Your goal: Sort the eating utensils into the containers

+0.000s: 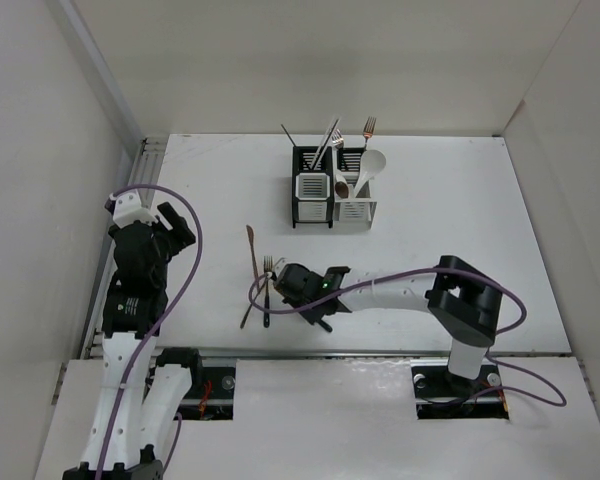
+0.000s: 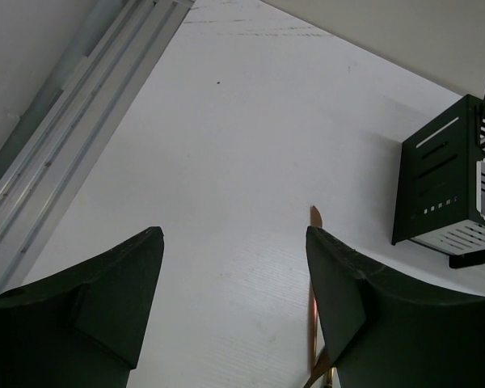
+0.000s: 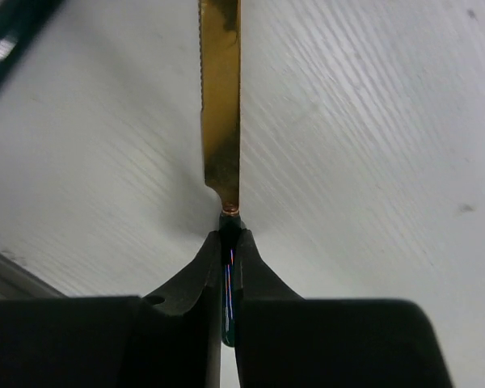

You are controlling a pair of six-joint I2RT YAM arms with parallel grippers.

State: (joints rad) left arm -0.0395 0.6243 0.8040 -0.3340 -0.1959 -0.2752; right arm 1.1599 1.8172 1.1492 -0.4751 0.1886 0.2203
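The right gripper (image 3: 230, 236) is pressed together on a knife (image 3: 220, 105), pinching it just where the blade meets the handle. The blade is glossy gold-copper, flat and narrow, with fine serrations along its 9 o'clock edge. The handle is dark with a teal sheen and shows lengthwise between the fingers (image 3: 190, 279). In the wrist view the knife's long axis runs straight from the claw toward 12 o'clock, with the tip out of frame. It is low over the white table (image 3: 372, 121); I cannot tell whether it touches.

Seen from overhead, this claw sits near the table's front edge, at about 6 o'clock from the containers (image 1: 311, 187). It is beside a fork (image 1: 268, 264) whose tines point to 12. Out at 9 o'clock, the left gripper (image 2: 233, 242) hangs with its fingers spread, holding nothing. The containers stand toward the far side with cutlery upright in them.
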